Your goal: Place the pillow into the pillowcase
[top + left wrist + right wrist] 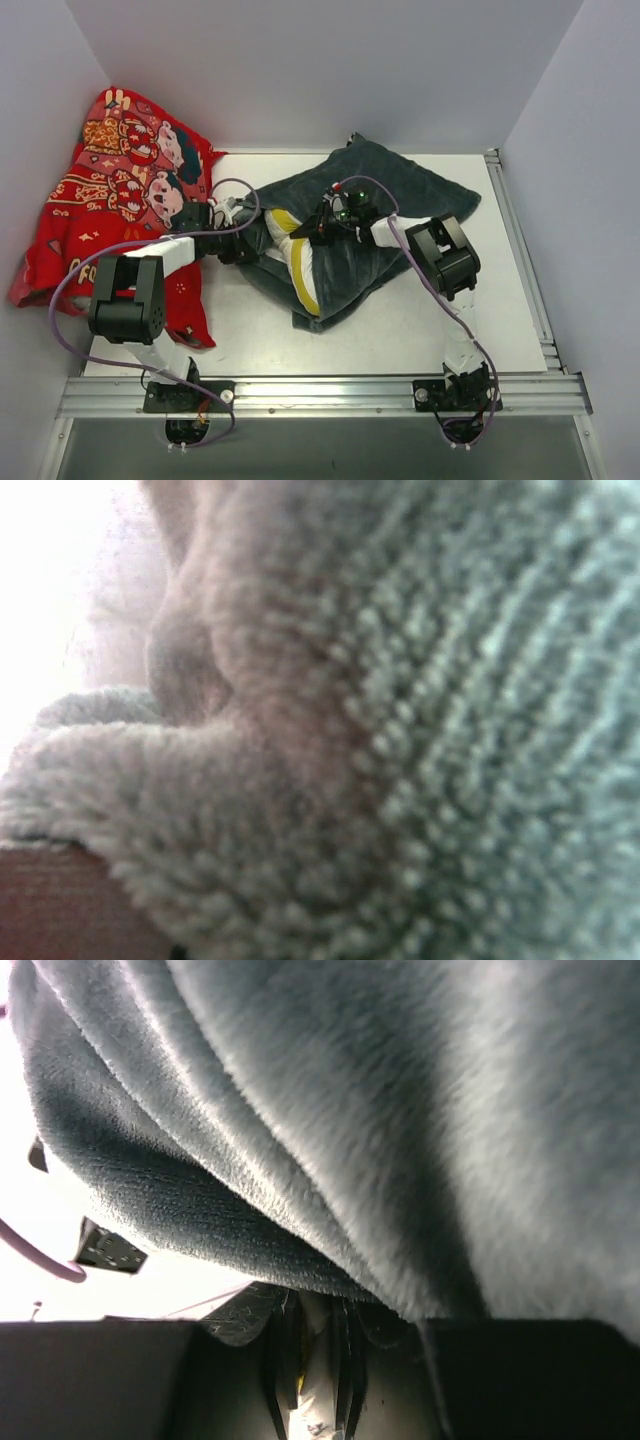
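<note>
Pressed against the left wrist lens: plush grey pile of the pillowcase point(430, 730), blurred, filling almost the whole view. Rolled fold across the lower left, and a reddish-brown patch in the bottom corner, too blurred to name. Fingers of the left gripper point(238, 246) hidden in that view. From above, nosed into the case's left edge, hard against the fabric. Shut, but cannot tell whether anything is gripped.

Draped close over the right wrist lens as well: dark grey-blue plush in long folds, hanging above the right gripper point(320, 228). Under the folds, two dark fingers point(120, 1380) standing apart at the bottom of the view. Between them, a bunched strip of pale cloth with a yellow sliver in it. Cannot tell whether clamped on that bunch or merely set around it.

From above: pillow point(303, 262) lying between the two grippers, only a white corner and its yellow band showing at the mouth of the case. Remainder covered by the plush. Yellow band just to the near-left of the right gripper and just right of the left one. Bulk of the case spread beyond and to the right of the right gripper, on the white table point(430, 320). Red printed cloth point(120, 190) heaped to the left of the left gripper, partly under that arm.
</note>
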{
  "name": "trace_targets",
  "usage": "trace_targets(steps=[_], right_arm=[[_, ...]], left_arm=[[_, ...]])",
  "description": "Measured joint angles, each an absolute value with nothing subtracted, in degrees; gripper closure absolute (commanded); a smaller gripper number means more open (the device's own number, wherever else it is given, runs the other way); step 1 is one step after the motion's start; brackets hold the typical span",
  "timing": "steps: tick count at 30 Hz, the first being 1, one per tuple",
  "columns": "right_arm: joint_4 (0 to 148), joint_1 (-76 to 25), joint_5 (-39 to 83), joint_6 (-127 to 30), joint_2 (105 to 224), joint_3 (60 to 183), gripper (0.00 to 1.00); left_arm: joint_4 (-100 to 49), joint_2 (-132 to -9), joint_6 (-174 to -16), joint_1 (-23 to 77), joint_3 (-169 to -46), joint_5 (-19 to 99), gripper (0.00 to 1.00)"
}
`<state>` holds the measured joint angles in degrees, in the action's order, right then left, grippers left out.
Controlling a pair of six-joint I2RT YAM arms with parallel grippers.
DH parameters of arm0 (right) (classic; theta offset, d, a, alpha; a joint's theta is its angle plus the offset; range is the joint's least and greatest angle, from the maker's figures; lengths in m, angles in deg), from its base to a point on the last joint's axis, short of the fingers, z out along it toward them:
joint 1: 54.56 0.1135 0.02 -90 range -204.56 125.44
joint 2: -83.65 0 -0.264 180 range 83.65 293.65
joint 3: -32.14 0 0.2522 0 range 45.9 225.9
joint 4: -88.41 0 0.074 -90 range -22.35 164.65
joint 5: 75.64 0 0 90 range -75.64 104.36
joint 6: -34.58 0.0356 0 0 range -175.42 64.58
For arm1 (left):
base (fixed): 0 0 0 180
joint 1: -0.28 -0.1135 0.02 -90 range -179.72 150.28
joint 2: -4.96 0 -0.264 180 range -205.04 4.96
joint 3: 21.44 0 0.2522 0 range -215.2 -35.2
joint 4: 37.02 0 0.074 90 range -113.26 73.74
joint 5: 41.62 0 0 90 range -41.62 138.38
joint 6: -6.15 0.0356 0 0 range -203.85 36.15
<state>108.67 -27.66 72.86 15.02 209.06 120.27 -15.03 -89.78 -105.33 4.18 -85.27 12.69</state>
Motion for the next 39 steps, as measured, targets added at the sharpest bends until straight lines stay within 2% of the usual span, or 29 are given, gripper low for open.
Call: trace_targets(steps=[5, 6, 8, 9, 12, 17, 21, 26, 30, 32, 33, 36, 39], right_arm=[[114.01, -26.85, 73.38, 17.64, 210.94, 120.23, 1.00], [114.44, -26.85, 73.47, 18.06, 211.07, 120.23, 1.00], [114.97, -26.85, 73.54, 18.60, 211.18, 120.23, 1.00], [115.23, -26.85, 73.58, 18.93, 211.29, 120.23, 1.00], [116.89, -26.83, 73.71, 19.87, 211.59, 119.81, 1.00], [119.03, -26.74, 73.76, 21.49, 211.85, 119.40, 1.00], [119.65, -26.72, 73.73, 22.36, 211.92, 119.40, 1.00], [121.09, -26.72, 73.71, 23.24, 211.92, 118.83, 1.00], [123.34, -26.77, 73.49, 23.85, 211.85, 117.63, 1.00], [123.93, -26.79, 72.95, 23.85, 211.48, 116.86, 1.00], [123.84, -26.81, 72.64, 23.58, 211.09, 116.42, 1.00], [120.63, -26.92, 72.10, 20.59, 209.54, 115.59, 1.00], [112.43, -26.99, 70.65, 14.06, 207.53, 116.07, 1.00]], left_arm=[[-14.99, -93.64, -102.44, 6.41, -87.36, 13.70, 1.00], [-15.08, -93.67, -101.74, 7.13, -87.56, 14.12, 0.97], [-15.38, -93.67, -100.43, 8.49, -88.09, 14.95, 0.82], [-15.58, -93.64, -99.67, 9.15, -88.33, 15.36, 0.70], [-16.26, -93.08, -98.25, 10.63, -88.46, 16.56, 0.58], [-16.54, -91.42, -96.89, 12.64, -88.52, 19.05, 0.54], [-16.11, -91.00, -95.56, 14.98, -89.62, 25.66, 0.49], [-15.93, -91.92, -94.09, 17.21, -91.78, 33.13, 0.48], [-16.37, -95.48, -93.44, 18.13, -94.49, 37.31, 0.49], [-16.67, -96.66, -92.96, 18.19, -94.86, 38.68, 0.56], [-16.78, -97.03, -92.56, 18.19, -95.06, 39.25, 0.72], [-16.80, -97.29, -91.47, 17.95, -95.87, 40.23, 1.00], [-16.17, -96.62, -90.90, 16.31, -96.89, 36.30, 1.00]])
